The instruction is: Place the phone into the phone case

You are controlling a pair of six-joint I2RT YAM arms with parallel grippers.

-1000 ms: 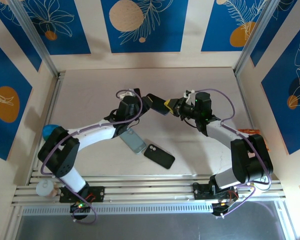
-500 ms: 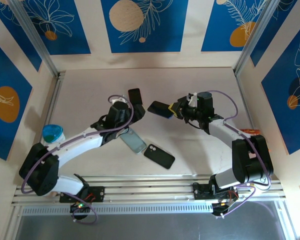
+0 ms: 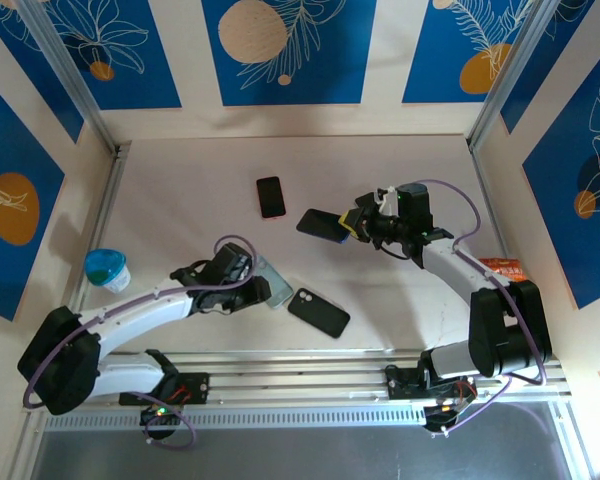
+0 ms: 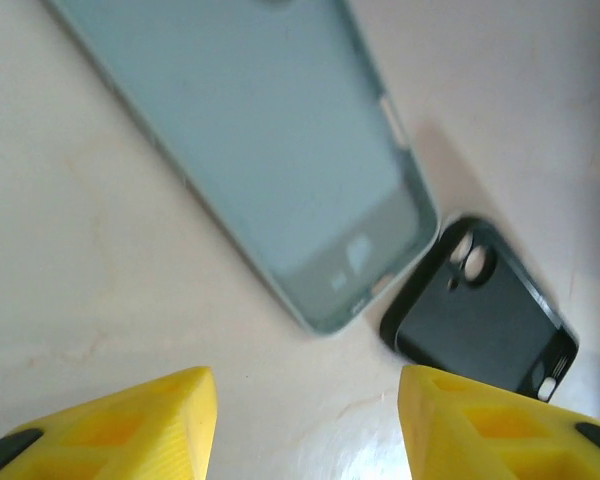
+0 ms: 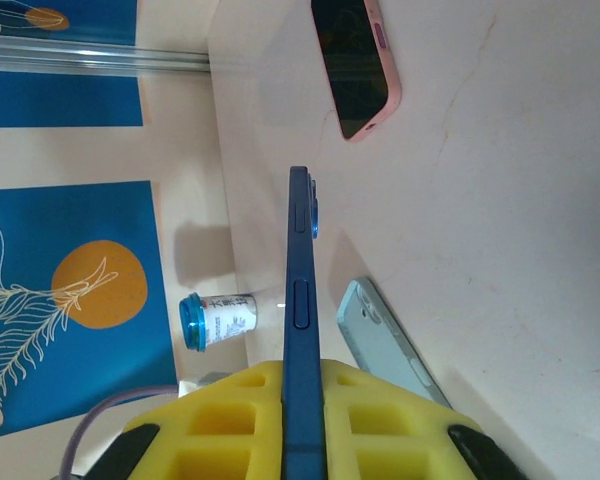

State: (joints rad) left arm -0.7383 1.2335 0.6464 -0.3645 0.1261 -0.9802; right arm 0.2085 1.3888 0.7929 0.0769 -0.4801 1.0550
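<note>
Blue phone [image 5: 300, 280] roughly flat in right gripper [image 5: 302, 400], long axis apparently leftward; left gripper [image 4: 305, 420] fingers apart near pale case [image 4: 270, 150]

Bright, even light; soft shadows (left wrist view blurred up close).

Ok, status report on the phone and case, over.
Left gripper: jaws open over the teal case. Right gripper: jaws shut on the blue phone, held roughly flat in the air. Black case right beside teal case.
</note>
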